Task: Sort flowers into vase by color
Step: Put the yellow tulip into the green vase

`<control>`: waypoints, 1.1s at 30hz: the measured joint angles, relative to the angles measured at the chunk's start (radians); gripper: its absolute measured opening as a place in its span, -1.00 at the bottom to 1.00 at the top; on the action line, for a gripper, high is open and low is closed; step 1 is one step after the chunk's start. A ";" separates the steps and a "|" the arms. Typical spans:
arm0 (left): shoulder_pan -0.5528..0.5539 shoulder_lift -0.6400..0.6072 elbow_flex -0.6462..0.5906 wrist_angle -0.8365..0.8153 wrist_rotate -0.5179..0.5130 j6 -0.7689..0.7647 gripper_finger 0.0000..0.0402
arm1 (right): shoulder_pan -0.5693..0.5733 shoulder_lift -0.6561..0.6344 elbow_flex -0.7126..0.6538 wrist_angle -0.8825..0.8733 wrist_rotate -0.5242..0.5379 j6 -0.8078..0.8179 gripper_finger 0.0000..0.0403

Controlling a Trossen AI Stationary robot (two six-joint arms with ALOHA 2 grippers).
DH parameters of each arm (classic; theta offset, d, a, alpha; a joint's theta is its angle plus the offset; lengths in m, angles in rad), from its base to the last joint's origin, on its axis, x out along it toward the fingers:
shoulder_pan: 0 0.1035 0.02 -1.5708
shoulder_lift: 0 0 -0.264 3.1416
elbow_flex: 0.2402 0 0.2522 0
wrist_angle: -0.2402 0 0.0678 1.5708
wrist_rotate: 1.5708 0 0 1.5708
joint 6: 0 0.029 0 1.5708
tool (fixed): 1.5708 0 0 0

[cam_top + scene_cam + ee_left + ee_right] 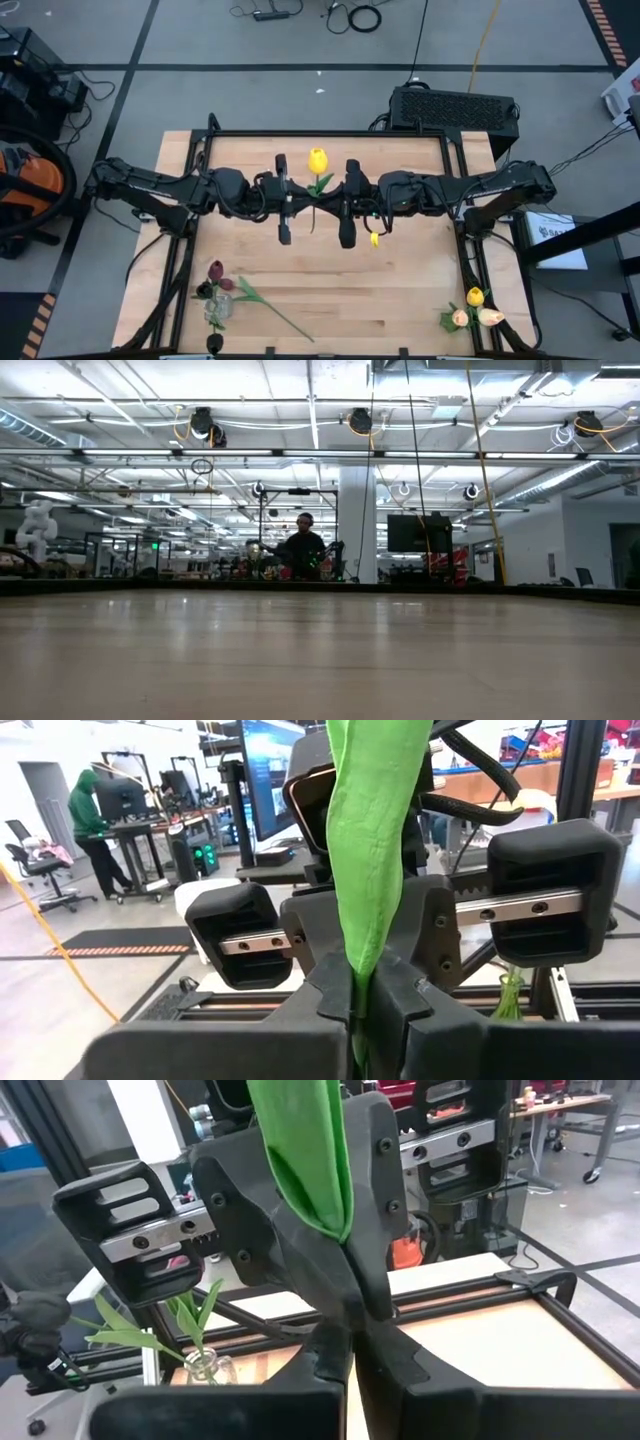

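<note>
Two groups of flowers and one held tulip are seen around the wooden table (330, 290). At the table's near left corner a glass vase (217, 310) is found, with two dark red tulips (216, 270) at it and a long green stem lying out from it across the boards. At the near right corner three flowers (475, 312) are gathered: one yellow and two pale peach. A single yellow tulip (318, 160) is held up above the middle of the table, nearer its far edge, between the two arms. A small yellow spot just beside the right gripper cannot be identified.

The left gripper (357, 1000) is pressed together on the tulip's green leaf (372, 850), which is pinched between its fingers. The right gripper (350, 1345) is likewise closed tight on the same tulip's thin stem. Both grippers meet over the table's middle, facing one another.
</note>
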 joint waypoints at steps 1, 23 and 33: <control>-0.001 0.000 0.000 0.000 0.000 -0.001 -0.90 | 0.000 0.000 0.000 0.000 0.000 0.000 -0.98; -0.060 -0.047 0.001 0.003 0.007 -0.001 -0.26 | 0.114 -0.309 -0.001 -0.374 0.126 0.109 -1.00; -0.080 -0.050 0.001 -0.077 0.003 -0.001 -0.26 | 0.252 -0.418 -0.001 -0.592 0.248 0.226 -1.00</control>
